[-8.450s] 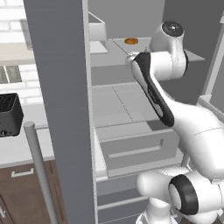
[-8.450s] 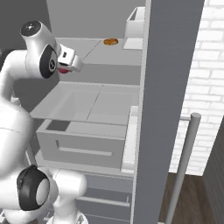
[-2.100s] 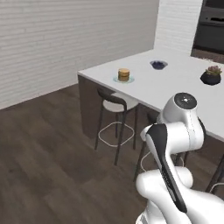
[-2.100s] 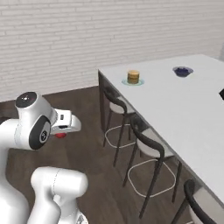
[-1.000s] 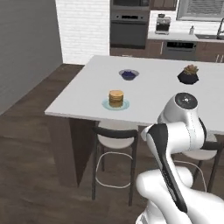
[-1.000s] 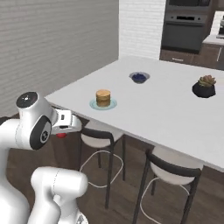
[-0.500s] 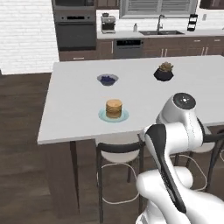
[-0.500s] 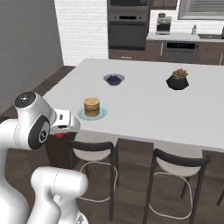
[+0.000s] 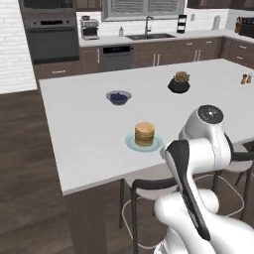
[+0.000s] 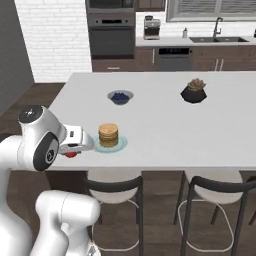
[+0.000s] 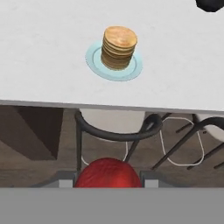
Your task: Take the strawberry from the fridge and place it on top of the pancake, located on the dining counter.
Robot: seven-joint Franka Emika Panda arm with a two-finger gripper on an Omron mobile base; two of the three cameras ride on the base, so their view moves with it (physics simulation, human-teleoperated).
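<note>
1. The left base view looks from behind the arm, on its left side, forward and down over the dining counter (image 9: 89, 144) — the far kitchen wall closes the top of the picture.
2. The right base view looks from behind the arm, on its right side, in the same direction, from a similar distance.
3. Both base views share the counter top, the pancake (image 9: 144, 134) (image 10: 108, 134) and the stools (image 10: 112, 187).
4. The hand view looks down from above, near the counter's near edge — the pancake (image 11: 118, 47) lies ahead and the stools (image 11: 116, 131) are close.
</note>
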